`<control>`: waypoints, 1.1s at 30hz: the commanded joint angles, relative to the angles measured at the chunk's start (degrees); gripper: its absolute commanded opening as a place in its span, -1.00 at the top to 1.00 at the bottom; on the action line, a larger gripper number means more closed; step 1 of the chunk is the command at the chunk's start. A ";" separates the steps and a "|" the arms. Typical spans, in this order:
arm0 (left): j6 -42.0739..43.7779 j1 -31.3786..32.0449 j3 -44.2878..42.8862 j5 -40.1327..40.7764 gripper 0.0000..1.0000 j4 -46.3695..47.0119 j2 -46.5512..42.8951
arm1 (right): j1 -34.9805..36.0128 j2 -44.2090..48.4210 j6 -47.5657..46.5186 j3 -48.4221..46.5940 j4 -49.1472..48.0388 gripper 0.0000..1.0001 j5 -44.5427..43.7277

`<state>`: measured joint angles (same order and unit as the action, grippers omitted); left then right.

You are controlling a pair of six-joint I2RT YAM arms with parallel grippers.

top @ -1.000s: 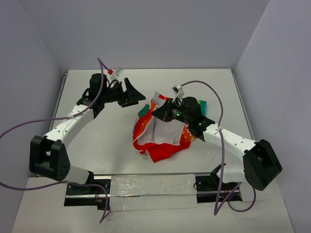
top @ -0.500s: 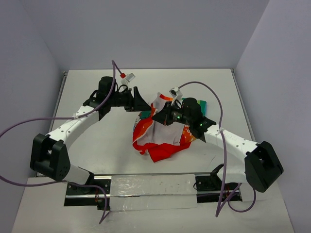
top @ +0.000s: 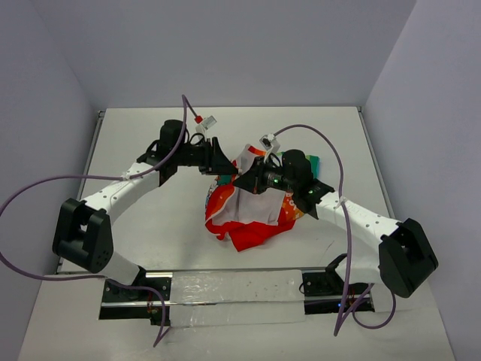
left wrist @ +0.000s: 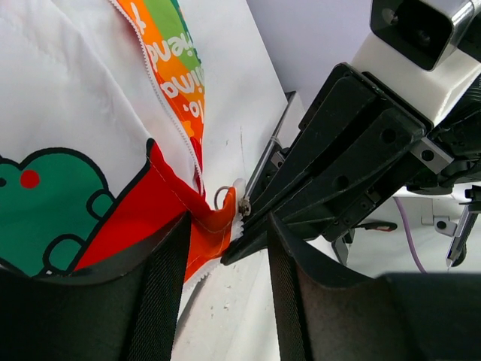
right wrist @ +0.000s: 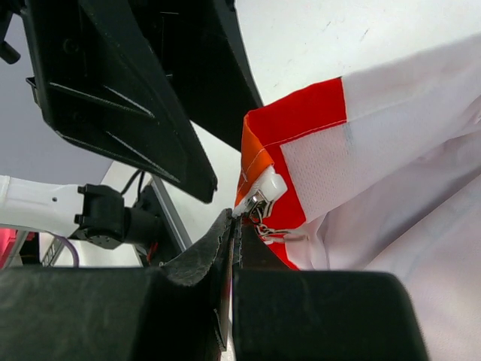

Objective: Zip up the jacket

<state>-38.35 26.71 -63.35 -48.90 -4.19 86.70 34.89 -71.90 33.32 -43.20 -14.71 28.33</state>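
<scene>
Jacket (top: pixel 252 207) lies bunched near the middle of the table (top: pixel 150 226), a bit right of centre, front open, its upper edge raised at the claws. My right claw (right wrist: pixel 231 226) is fully closed, tips pinching the jacket's hem corner right at the zip slider (right wrist: pixel 259 197). My left claw (left wrist: pixel 225 244) is about half open, fingers either side of the orange hem corner beside that slider, and I see nothing clamped.
</scene>
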 commanded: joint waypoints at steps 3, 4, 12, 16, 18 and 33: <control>-1.27 0.93 0.07 -2.02 -0.02 5.78 0.75 | 0.44 -0.51 -1.02 -3.42 -0.50 1.00 1.72; -1.58 0.97 0.14 -2.21 0.00 6.21 0.75 | 0.44 -0.59 -1.06 -3.46 -0.35 1.00 1.80; -1.47 1.59 -0.70 -1.53 0.61 5.33 1.21 | 0.46 -0.63 -1.09 -3.23 -0.28 1.00 1.66; -1.76 1.60 -0.72 -1.35 1.00 5.24 1.08 | 0.44 -0.68 -1.18 -3.40 0.15 1.00 1.80; -2.00 1.67 -0.72 -0.98 0.99 5.05 0.74 | 0.44 -0.62 -1.44 -3.60 0.96 0.98 1.83; -8.41 -0.87 6.13 -1.37 1.00 12.71 0.92 | -4.24 18.03 -11.00 -9.17 33.79 -0.65 -23.51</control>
<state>-45.07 26.15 -57.23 -48.27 2.69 87.90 34.29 -62.33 25.44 -50.89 11.59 15.23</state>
